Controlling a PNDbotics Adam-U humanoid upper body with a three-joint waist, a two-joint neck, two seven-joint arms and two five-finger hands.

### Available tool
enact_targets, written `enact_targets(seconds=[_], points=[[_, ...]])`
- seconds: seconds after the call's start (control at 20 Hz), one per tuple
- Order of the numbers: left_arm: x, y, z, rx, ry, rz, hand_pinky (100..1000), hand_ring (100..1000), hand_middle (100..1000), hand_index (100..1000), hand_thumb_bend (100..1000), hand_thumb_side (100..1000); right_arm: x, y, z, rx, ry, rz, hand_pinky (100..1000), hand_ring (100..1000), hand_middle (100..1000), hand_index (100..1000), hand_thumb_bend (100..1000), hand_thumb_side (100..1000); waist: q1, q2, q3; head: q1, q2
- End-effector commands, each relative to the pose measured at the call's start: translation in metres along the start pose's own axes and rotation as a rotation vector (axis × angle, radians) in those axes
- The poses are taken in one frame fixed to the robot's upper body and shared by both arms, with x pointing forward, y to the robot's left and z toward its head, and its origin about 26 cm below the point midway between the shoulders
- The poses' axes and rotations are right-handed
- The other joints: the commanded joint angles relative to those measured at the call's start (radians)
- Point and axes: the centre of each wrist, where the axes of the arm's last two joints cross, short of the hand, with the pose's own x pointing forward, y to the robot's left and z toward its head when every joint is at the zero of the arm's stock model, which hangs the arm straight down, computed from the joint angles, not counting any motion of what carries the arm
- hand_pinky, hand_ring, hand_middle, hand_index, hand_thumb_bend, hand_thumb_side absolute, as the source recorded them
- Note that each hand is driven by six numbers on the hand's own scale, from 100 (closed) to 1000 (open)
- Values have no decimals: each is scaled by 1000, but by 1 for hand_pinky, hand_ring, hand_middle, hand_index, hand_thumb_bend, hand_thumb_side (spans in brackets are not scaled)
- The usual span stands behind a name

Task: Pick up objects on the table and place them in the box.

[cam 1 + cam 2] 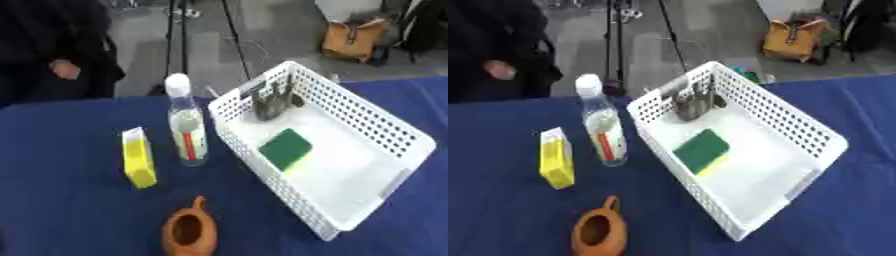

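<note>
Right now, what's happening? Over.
Neither hand in view. Sponge and dark object in basket. Bottle, yellow box, clay pot still out.

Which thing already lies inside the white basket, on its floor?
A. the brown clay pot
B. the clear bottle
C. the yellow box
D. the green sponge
D: the green sponge lies flat on the floor of the white basket, while the yellow box, the clear bottle and the brown clay pot all stand on the blue table to its left.
</note>
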Motion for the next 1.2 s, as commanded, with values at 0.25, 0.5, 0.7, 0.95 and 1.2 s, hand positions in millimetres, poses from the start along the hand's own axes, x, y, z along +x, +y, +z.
enact_targets(seconds=[0.25,0.5,0.7,0.95,1.2], points=[[2,2,-6,7,-22,-9,720,801,819,960,100,1000,1,-3,-8,-7,-28,-1,642,575,598,715,100,789,-1,-18,1,-1,-15],[-1,8,-27,-156,-41,-217,832,859,827,1000,100,1000,0,-4,-7,1,-29,4,641,574,597,716,100,790,8,-27,13,0,-6],[4,6,-48,-355,-27,-437,913,925,885,1000,100,1000,0,-4,-5,14,-29,3,641,574,597,716,100,790,19,-36,21,1,-4],[13,2,-70,-602,-136,-649,957,975,947,1000,100,929,0,-5,-3,27,-27,2,641,574,597,717,100,790,30,-45,23,6,-1],[18,-1,-77,-777,-249,-727,1000,1000,1000,1000,100,905,1,-4,-3,31,-28,-6,641,574,596,716,100,790,33,-50,20,11,-3]])
